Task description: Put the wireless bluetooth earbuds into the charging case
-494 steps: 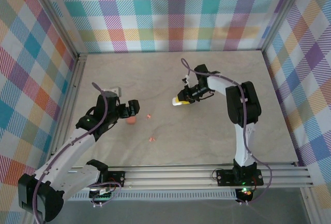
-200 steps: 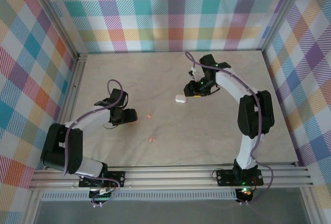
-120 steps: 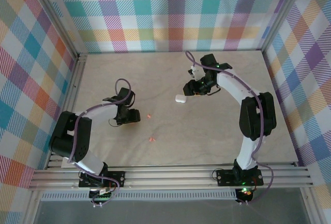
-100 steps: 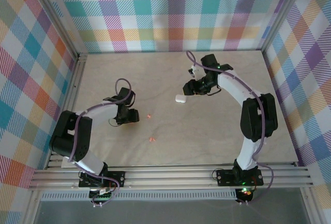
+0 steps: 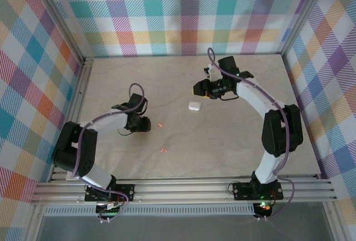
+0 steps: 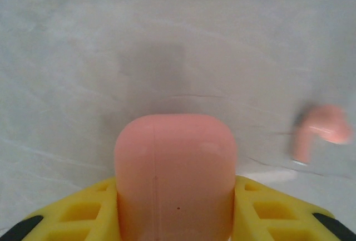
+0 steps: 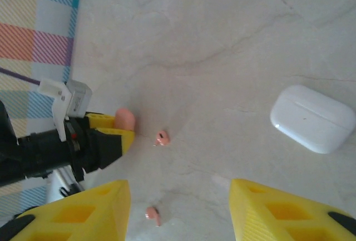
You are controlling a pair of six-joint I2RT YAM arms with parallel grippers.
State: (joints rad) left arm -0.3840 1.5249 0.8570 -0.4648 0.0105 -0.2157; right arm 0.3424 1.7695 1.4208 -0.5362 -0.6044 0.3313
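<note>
Salmon-pink plastic sits square in my left wrist view: the pink case (image 6: 175,180) is lodged between the left fingers (image 6: 83,219), yellow pads against both its flanks, so I read that as a grip on it. I cannot tell whether it rests on the table (image 6: 167,40) or hangs just above it. A thin seam runs down its face near the left edge and looks shut. If that is the lid line, one pad may be bearing on the lid itself. One pink earbud (image 6: 318,137) lies on the table just right of the case, apart from it. From above, the second pink earbud (image 5: 163,149) lies nearer my side, apart from the first. The right fingers (image 7: 83,213) stand half open with nothing between them, above the white case (image 7: 313,118), which lies closed on the table. To do this step well, I judge the left grip must sit on the body only, clear of the lid, and hold the case level. The smooth rounded shell could squirt out under a hard squeeze, so I would keep the pressure modest
</note>
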